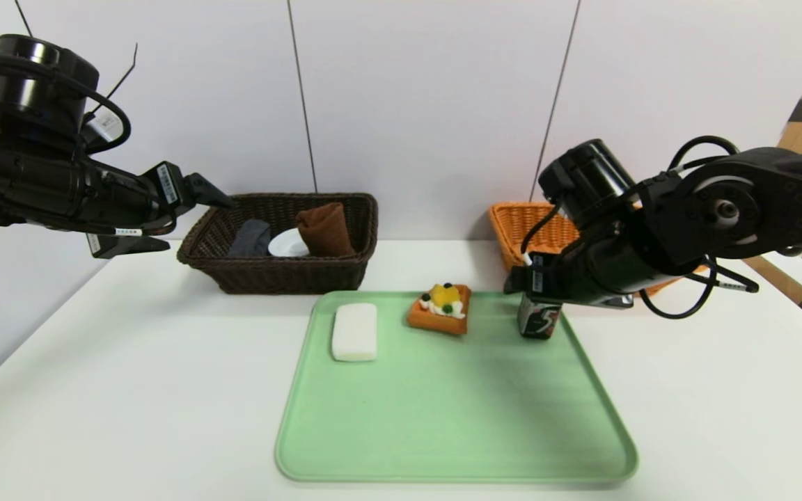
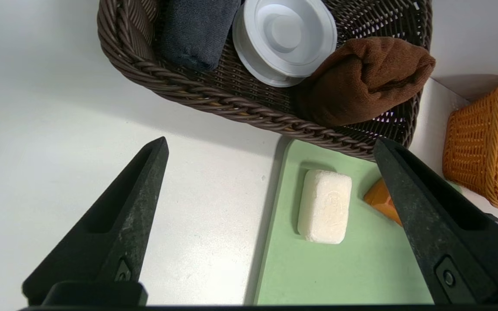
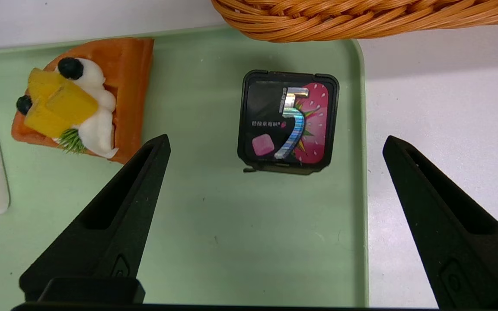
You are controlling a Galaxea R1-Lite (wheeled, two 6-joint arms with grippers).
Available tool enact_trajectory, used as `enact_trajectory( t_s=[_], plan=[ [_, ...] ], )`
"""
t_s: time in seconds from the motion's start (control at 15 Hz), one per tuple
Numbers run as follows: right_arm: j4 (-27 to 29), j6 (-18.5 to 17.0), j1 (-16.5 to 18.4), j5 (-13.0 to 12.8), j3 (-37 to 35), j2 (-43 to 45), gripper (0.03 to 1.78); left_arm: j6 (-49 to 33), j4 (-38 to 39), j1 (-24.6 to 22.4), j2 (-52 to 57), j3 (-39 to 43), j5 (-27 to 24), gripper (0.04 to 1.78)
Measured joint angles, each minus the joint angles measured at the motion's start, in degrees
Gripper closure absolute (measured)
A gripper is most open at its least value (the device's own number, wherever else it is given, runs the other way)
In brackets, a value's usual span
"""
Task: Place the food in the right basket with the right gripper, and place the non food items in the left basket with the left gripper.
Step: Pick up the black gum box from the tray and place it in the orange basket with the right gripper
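Note:
A white soap bar [image 1: 354, 332], a fruit-topped orange pastry [image 1: 441, 308] and a black gum box [image 1: 537, 319] sit along the far part of the green tray [image 1: 443, 417]. My right gripper [image 1: 537, 289] is open and empty, just above the gum box; in the right wrist view the box [image 3: 288, 123] lies ahead between the spread fingers of the gripper [image 3: 276, 138], with the pastry [image 3: 80, 99] to one side. My left gripper [image 1: 199, 224] is open and empty, raised beside the dark brown basket [image 1: 282, 271]; its wrist view [image 2: 270, 140] shows the soap [image 2: 324, 206] below.
The brown basket [image 2: 197, 93] holds a grey cloth [image 2: 197, 30], a white dish [image 2: 285, 39] and a brown cloth [image 2: 361, 80]. The orange basket [image 1: 526, 229] stands behind the tray's far right corner, partly hidden by my right arm. White table [image 1: 129, 390] surrounds the tray.

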State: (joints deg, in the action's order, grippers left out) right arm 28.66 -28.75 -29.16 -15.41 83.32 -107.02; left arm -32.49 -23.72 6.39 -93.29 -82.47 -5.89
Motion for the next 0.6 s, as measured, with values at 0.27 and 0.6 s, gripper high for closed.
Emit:
enact_trajectory(
  t_s=[0.27, 0.6],
  plan=[
    [-0.4, 0.0, 0.0, -1.0, 0.9, -3.0, 0.11, 0.1, 1.4, 0.0, 0.6, 1.3, -0.1, 0.15],
    [-0.5, 0.0, 0.3, -2.5, 3.2, -6.7, 0.71, 0.1, 1.8, -0.1, 0.4, 1.4, -0.1, 0.13]
  ],
)
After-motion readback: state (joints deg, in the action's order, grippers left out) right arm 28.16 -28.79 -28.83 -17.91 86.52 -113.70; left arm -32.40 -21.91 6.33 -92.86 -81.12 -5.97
